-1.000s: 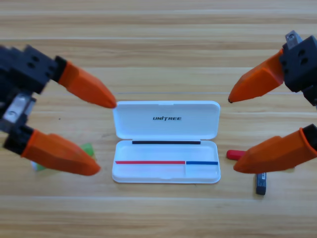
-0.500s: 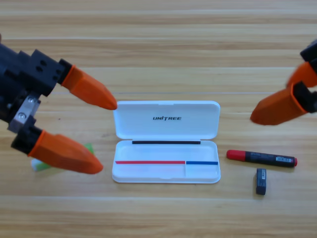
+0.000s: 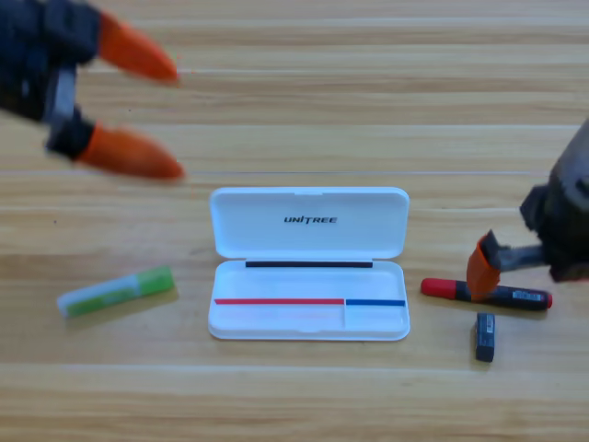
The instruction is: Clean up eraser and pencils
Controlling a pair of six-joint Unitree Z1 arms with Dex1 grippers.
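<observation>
The right gripper (image 3: 482,270) points down at the long black-barrelled marker with a red cap and white label (image 3: 488,294), one orange jaw showing over the barrel just behind the red cap. The gap is hidden by the black gripper body above it, so whether it is spread or closed on the marker cannot be told. The marker lies flat on the wooden worktop (image 3: 294,101) at about 3 o'clock from the open white plastic pencil case (image 3: 309,263), cap end towards the case and just beside its right edge without touching it.

Just below the marker's middle, at about 4 o'clock from the case, lies the small dark grey-blue rectangular eraser (image 3: 485,336), on its own, close to the marker but apart from it.

The left gripper (image 3: 172,121) is up at 10 o'clock of the picture, well away from everything, its two orange jaws spread wide with nothing between them.

The stubby translucent green pen with a pale end (image 3: 116,291) lies flat at about 9 o'clock from the case, slightly tilted, pale end outward, well apart from the case's left edge.

The case stands open, its lid laid back towards 12 o'clock, and neither pen nor the eraser is in its tray.
</observation>
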